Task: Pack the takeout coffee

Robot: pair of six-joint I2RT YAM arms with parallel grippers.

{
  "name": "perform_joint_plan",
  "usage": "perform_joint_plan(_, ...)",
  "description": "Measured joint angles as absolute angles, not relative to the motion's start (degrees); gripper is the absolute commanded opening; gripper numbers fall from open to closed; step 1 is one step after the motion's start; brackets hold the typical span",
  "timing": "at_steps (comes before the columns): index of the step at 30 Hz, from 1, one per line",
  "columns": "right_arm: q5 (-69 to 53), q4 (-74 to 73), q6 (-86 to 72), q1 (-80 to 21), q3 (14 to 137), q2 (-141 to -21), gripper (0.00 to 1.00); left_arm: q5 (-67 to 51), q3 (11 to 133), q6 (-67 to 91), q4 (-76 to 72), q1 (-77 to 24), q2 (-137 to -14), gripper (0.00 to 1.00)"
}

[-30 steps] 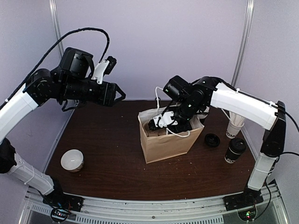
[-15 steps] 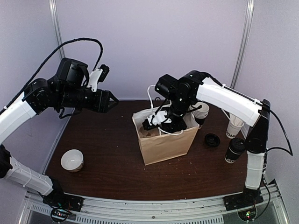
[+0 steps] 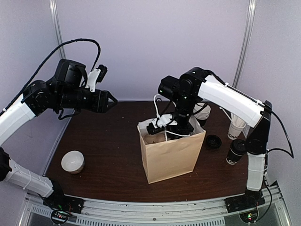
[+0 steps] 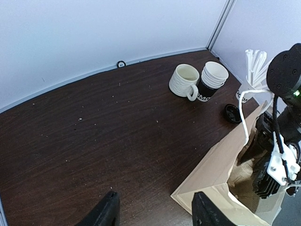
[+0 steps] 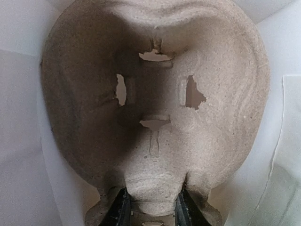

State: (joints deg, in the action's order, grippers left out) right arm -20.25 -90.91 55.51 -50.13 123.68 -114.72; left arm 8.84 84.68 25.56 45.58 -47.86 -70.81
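Looking down on a dark brown desk (image 3: 103,155) boxed in by pale lilac walls. Reaching with the right fingers (image 5: 123,209) into the open mouth of a brown paper bag (image 3: 171,155) at mid-desk. Pinching the middle of a moulded pulp cup carrier (image 5: 155,117) between them, narrow, at the bag's mouth. Holding the left fingers (image 4: 102,214) parted and empty, hovering above the desk's left rear, well apart from the bag. Finding the takeout coffee (image 3: 236,152) upright near the desk's right edge, outside the bag, lid on, touched by neither arm, near a loose black lid (image 3: 214,141) and in front of a paper cup of white sticks (image 3: 236,126). Spotting a white mug (image 4: 184,81) just beside a stack of paper cups (image 4: 212,77) at the far right.
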Motion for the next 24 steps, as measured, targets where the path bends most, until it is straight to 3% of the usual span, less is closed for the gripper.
perform_joint_plan(24,-16.49,-69.21,53.32,-51.48,95.61,-103.15,0.27,7.35,84.68,25.56,44.69,-47.29,-73.49,0.54)
